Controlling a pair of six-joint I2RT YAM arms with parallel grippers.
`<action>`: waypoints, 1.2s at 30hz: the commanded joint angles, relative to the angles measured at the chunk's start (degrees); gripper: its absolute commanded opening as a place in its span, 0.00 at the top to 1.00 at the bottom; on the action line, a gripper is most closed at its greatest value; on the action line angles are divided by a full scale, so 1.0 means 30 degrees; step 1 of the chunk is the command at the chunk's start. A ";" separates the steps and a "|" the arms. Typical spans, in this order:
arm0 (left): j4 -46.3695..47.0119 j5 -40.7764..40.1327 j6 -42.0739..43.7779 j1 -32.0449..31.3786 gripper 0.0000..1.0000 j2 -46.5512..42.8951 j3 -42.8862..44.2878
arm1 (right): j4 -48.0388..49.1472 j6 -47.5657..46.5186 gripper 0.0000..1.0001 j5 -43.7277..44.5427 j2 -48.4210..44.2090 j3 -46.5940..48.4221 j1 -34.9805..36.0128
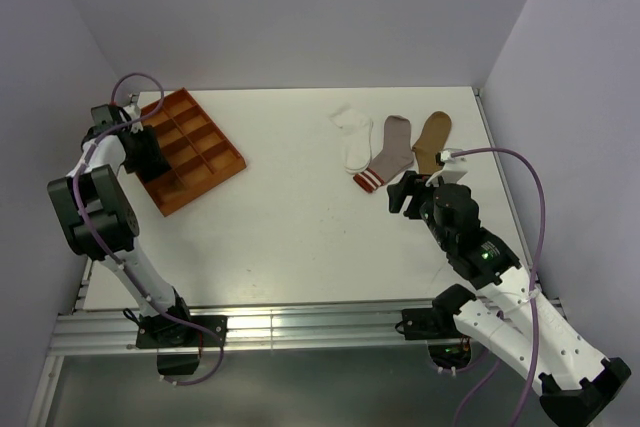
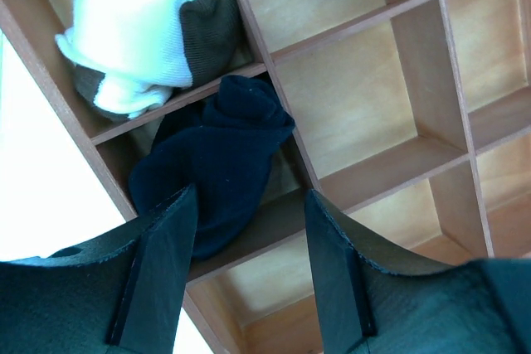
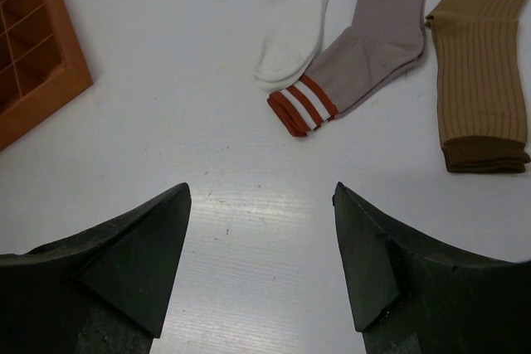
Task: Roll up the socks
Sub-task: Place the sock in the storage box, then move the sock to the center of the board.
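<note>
The worktop (image 1: 300, 237) is a plain white board with pale lilac-grey walls (image 1: 300, 7) closing it in on three sides. A metal rail runs along its near edge, where both my arms are bolted.

An orange tray (image 1: 225, 152) of small square compartments sits askew at about 10 o'clock from the middle of the worktop. My left pincer (image 2: 249, 195) hangs over it with its fingers standing apart and gripping nothing. Below them, a black sock (image 2: 224, 163) lies bundled in one compartment near the tray's edge, and its upper end rests on a partition. In the next compartment, at 11 o'clock from it in my left wrist view, a cream and brown sock (image 2: 145, 31) sits rolled into a fat bundle. The other compartments I can see show only their bare wooden floor.

Three socks lie flat and unrolled in a row at about 2 o'clock on the worktop. The white sock (image 1: 355, 137) is short and plain. The grey sock (image 1: 392, 152), at its 3 o'clock, has a cuff striped red and white. At the grey sock's 3 o'clock lies the ribbed tan sock (image 1: 432, 142), which has a darker cuff. My right pincer (image 3: 261, 188) hovers just at their 6 o'clock side with its fingers spread wide, holding nothing.
</note>
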 commanded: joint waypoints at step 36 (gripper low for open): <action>0.5067 -0.5789 -0.6884 -0.2403 0.14 -1.7551 -0.7833 | -0.1075 0.1419 0.27 -0.0493 0.7465 0.5385 0.0095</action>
